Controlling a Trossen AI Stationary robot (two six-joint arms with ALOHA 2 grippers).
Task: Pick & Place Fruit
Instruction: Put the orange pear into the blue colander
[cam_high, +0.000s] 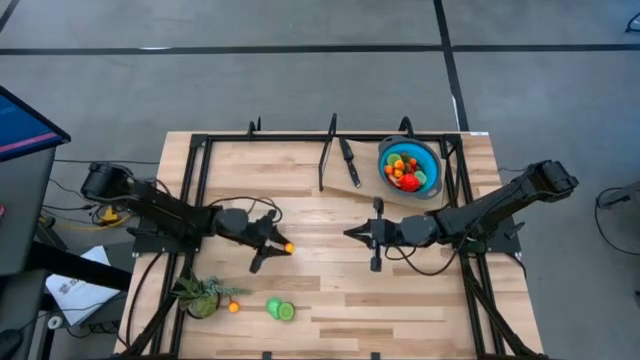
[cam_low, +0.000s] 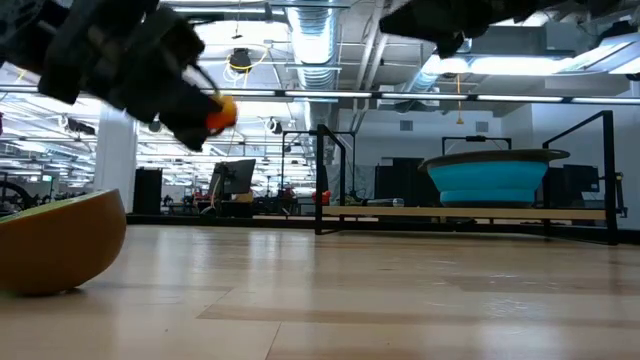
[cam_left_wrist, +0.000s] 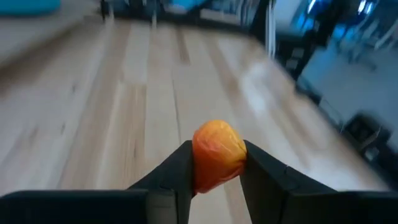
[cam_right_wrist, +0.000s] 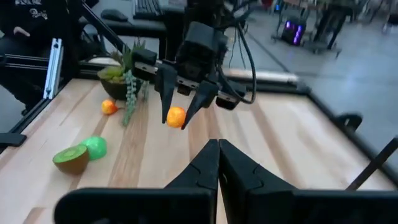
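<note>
left wrist view shows the left gripper (cam_left_wrist: 214, 171) clamping a small round orange toy fruit (cam_left_wrist: 217, 152), lifted for handing over to the right gripper.

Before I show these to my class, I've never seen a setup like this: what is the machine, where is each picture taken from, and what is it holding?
It is a robot with two dark arms at a wooden table, each ending in a two-finger gripper. One picture looks straight down on the table. One looks level across the tabletop into the room. The other two come from cameras on each arm's wrist.

The left gripper is shut on a small orange fruit and holds it above the table; the right wrist camera sees this from across the table. The right gripper is shut, holds nothing and waits near the middle.

On the table lie a blue bowl with fruit in it, a knife beside it, a leafy plant, another small orange fruit, a green fruit and a halved kiwi.
</note>
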